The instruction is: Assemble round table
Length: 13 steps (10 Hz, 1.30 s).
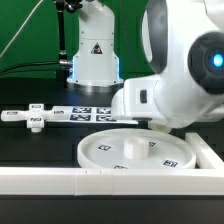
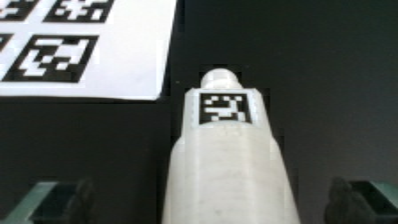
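Note:
In the wrist view a white post point(image 2: 221, 150) lies on its side on the black table, a square tag point(image 2: 222, 108) near its rounded far end. My gripper point(image 2: 210, 202) is open and straddles the post's near part. Dark fingertips point(image 2: 54, 200) stand either side of it, with a gap between each one and the post. In the exterior view the large rimmed round disc point(image 1: 130, 150) lies flat near the front, a raised hub at its middle. The flat cross-shaped foot piece point(image 1: 35, 119) lies at that view's left. There the arm's bulky white body point(image 1: 180, 70) hides the gripper's fingers and most of the post.
The marker board point(image 2: 71, 45) lies flat beside the post's far end, and it also shows behind the disc point(image 1: 85, 113). A long white border wall point(image 1: 60, 182) runs along the front edge. The arm's base point(image 1: 92, 55) stands at the back against a green backdrop.

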Available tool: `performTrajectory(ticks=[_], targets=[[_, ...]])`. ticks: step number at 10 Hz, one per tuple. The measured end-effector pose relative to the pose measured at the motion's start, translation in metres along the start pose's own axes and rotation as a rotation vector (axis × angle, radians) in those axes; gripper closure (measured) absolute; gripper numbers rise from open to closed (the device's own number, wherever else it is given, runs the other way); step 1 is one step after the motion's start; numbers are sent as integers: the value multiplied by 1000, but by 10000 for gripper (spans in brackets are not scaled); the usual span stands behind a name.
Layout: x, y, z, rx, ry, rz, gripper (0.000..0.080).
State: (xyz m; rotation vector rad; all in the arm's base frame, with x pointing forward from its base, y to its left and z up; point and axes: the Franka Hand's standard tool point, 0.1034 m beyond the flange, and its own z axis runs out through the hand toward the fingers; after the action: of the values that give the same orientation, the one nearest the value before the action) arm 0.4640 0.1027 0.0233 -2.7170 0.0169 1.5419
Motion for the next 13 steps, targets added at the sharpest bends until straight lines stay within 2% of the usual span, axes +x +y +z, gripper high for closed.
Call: performTrajectory(ticks=[2, 5, 7, 9, 11, 13], targets=[[9, -4, 3, 3, 44, -7, 150], [11, -4, 12, 0, 36, -7, 150], [11, -4, 11, 1, 38, -8, 393], [11, -4, 11, 0, 39, -10, 393], [3, -3, 3, -9, 43, -44, 393], [-22, 6, -21, -7, 23, -81, 393]])
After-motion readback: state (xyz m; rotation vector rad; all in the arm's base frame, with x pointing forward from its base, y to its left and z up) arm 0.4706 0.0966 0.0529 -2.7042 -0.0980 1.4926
